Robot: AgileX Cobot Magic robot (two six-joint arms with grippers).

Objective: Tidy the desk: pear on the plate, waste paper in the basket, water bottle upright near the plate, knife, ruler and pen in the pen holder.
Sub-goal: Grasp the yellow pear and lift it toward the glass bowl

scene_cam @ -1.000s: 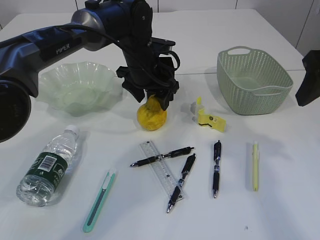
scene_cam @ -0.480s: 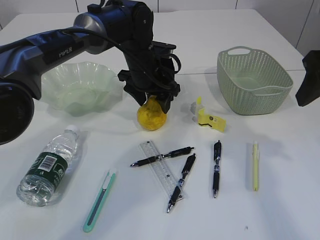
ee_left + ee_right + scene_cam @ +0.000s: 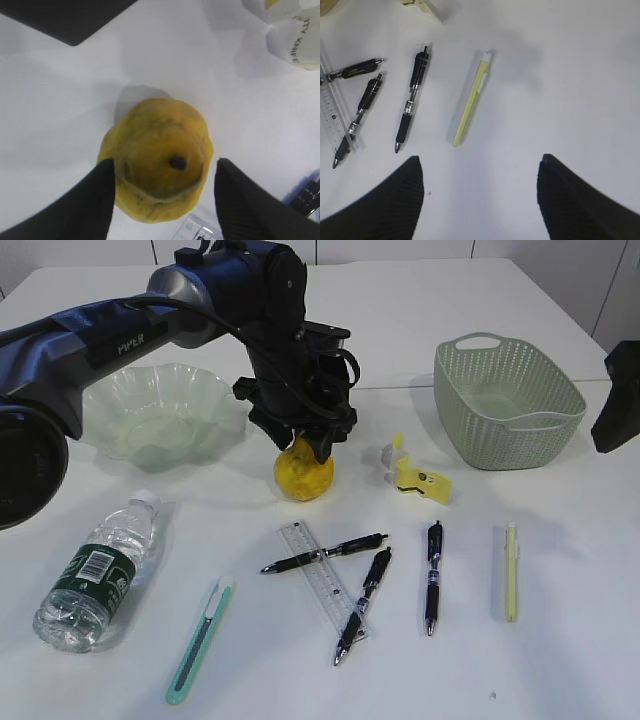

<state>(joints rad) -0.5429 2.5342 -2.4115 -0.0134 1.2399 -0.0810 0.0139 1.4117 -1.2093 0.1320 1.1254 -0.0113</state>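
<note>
Left wrist view: pear underside hidden, between left hand fingers.

Pears: one
Black pens: three
Yellow pens: one
Rulers: one
Bottles: one
Baskets: one
Plates: one
Knives: one

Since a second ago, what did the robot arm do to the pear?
The left gripper came down over the pear and its fingers closed in; they now sit on either side of the fruit, which hasn't lifted off the table. The bottle, pens, ruler, basket and right gripper stayed put.
</note>
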